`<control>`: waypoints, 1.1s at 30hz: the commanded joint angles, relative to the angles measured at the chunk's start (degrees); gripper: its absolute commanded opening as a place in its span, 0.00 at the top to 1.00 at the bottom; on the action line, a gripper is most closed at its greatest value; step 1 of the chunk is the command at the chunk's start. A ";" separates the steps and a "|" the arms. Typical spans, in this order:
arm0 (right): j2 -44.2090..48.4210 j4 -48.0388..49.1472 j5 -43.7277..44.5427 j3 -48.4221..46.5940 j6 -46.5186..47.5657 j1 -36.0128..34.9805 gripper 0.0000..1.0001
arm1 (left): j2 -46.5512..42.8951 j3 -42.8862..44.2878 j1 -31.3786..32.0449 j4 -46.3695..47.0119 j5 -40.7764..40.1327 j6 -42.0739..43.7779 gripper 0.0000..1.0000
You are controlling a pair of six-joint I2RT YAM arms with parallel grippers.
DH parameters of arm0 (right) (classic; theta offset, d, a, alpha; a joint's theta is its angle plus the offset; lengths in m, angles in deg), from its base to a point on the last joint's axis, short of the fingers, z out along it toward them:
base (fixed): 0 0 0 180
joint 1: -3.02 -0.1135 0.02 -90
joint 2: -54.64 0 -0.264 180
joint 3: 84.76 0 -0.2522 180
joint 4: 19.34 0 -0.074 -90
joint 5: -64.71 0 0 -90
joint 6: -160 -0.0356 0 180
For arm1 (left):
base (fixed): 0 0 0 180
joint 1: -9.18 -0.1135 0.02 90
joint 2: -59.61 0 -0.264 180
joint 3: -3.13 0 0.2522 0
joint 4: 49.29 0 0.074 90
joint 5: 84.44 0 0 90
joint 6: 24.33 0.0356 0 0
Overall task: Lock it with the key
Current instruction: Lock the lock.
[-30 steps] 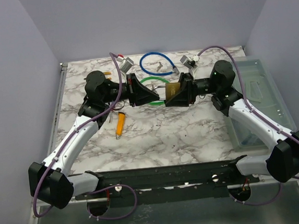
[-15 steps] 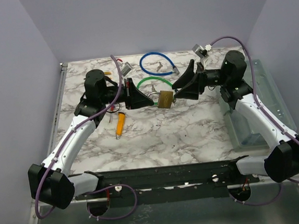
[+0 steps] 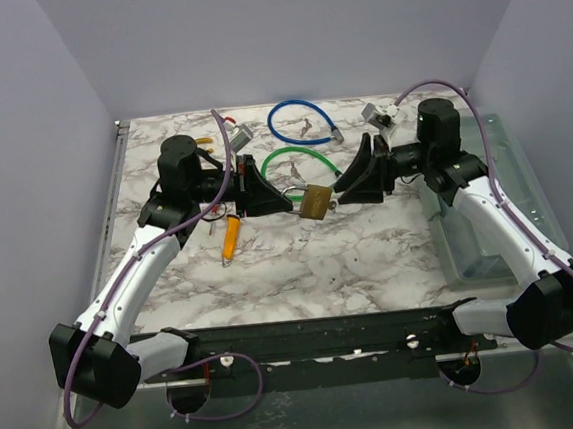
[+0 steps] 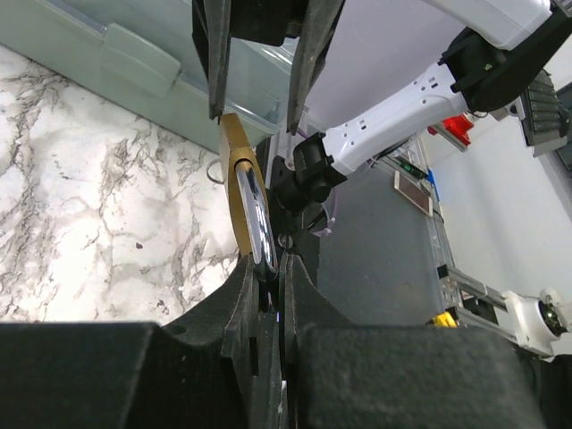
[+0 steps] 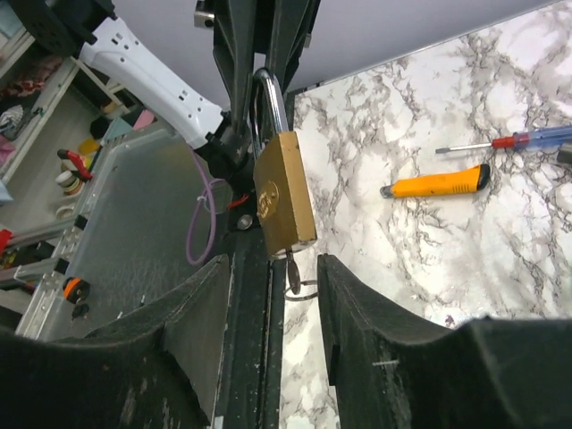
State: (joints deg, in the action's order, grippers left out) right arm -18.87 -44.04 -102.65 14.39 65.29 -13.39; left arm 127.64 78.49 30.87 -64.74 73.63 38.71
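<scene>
Jaws: left gripper (image 3: 285, 195) is clamped on the steel shackle (image 5: 271, 98) of the brass padlock (image 3: 315, 202). Right gripper (image 3: 344, 184) has its jaws spread apart, with no contact seen in either wrist view.

Padlock: held off the marble desk (image 3: 322, 272), over its middle and somewhat toward the far edge. It hangs between the two grippers, with the body tilted. In the left wrist view the fingers (image 4: 246, 286) pinch the shackle from both sides. The brass body juts out beyond them.

Key (image 5: 290, 266): sticks out of the end of the padlock body, with a small wire ring (image 5: 304, 289) on it. In the right wrist view the key lies in the gap between the open fingers (image 5: 353, 313), with space on each side. Cannot tell whether the shackle is latched; the left gripper hides its far end.

Other items:
- Orange utility knife (image 3: 229, 237): flat on the desk, toward the left edge, beneath the left arm.
- Red-and-blue screwdriver (image 5: 518, 140): just beyond the knife.
- Green cable loop (image 3: 296, 155): behind the padlock.
- Blue cable loop (image 3: 299, 123): near the far edge.
- Clear plastic bin (image 3: 497, 216): along the right edge.
</scene>
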 commanded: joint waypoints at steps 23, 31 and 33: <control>-0.81 2.84 -4.20 5.03 -1.56 -2.32 0.80 | -0.63 3.11 1.32 6.75 3.91 -2.42 1.00; -0.34 0.48 -2.99 5.51 -1.12 -2.23 1.00 | -0.72 3.62 0.85 7.00 2.67 -1.71 1.00; 0.34 -0.79 -2.43 5.80 -0.73 -2.23 1.00 | -0.63 3.90 0.20 7.01 2.66 -1.66 1.00</control>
State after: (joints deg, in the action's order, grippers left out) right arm -19.29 -42.75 -105.30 19.00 64.06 -15.40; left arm 127.68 78.91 31.79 -62.49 75.62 36.52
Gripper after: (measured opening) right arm 0.008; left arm 0.133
